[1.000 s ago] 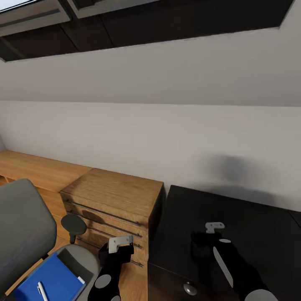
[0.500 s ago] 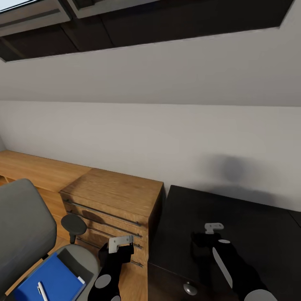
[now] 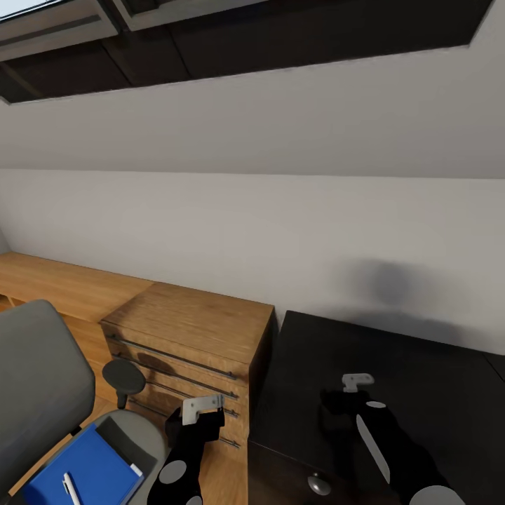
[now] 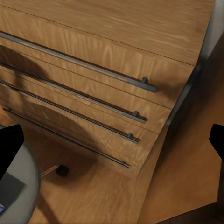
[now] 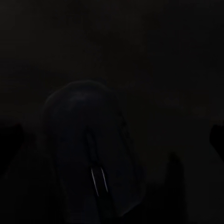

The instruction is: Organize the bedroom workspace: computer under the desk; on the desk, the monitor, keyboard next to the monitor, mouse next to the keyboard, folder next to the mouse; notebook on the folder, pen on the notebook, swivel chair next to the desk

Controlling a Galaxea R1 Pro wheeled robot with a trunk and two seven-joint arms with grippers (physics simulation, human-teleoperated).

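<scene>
1. The mouse (image 5: 91,149), dark and rounded, lies on the black tabletop (image 3: 421,372) directly under the right gripper (image 5: 112,140); its long axis runs roughly along the gripper's line of sight, scroll wheel at the near end.
2. The right gripper's dark fingertips sit spread at the two edges of the right wrist view, with the mouse between them and untouched as far as the dim picture lets me judge. The right arm is clearly the nearer one to the mouse.
3. The left gripper (image 3: 202,414) hangs off the tabletop's edge, its fingers likewise apart and empty, facing the light wood drawer chest (image 4: 107,79).
4. Further left, the blue folder (image 3: 84,470) lies on the swivel chair (image 3: 42,386) seat, with the white pen (image 3: 70,485) on top of it.
5. Judgement: the coming move turns on whether the mouse is being set down or gripped; either way it lies straight below the right gripper.
</scene>
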